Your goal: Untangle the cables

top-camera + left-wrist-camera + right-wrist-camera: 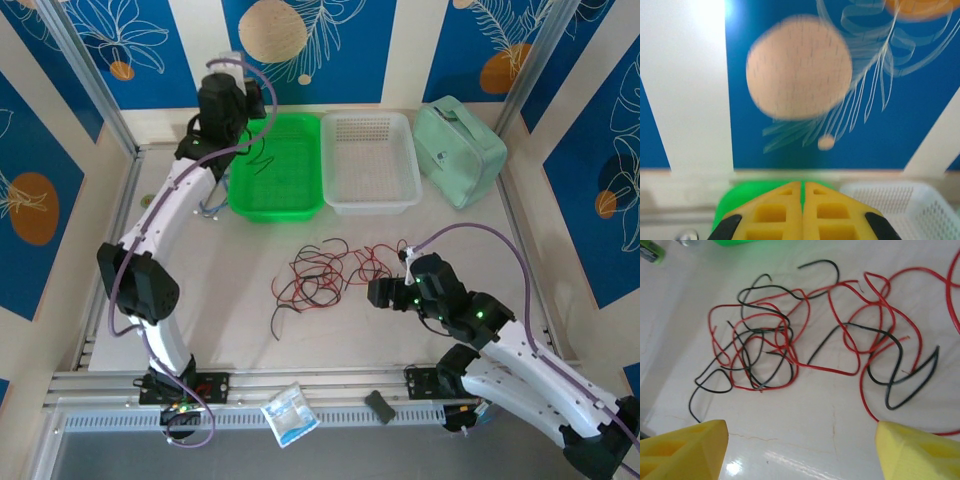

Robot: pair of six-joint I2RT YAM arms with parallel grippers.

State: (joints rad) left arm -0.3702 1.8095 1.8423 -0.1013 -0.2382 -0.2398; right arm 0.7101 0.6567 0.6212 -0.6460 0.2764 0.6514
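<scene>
The cables [325, 272] lie as a loose tangle of thin red and black wires on the white table, left of my right gripper [378, 292]. In the right wrist view the cables [790, 340] spread just ahead of the right gripper [800, 429], which is open and raised over bare table. One red loop runs up to its right fingertip [890, 440]. My left gripper [252, 98] is raised at the back, over the far left corner of the green tray, and points at the back wall. The left gripper [803, 184] is shut, with nothing visible between its fingers. A thin black wire [258, 152] lies in the green tray.
A green tray [300, 205] and a white perforated basket [372, 205] sit side by side at the back, with a mint-green case [458, 150] to their right. A small packet [290, 415] and a dark block [380, 405] lie on the near rail.
</scene>
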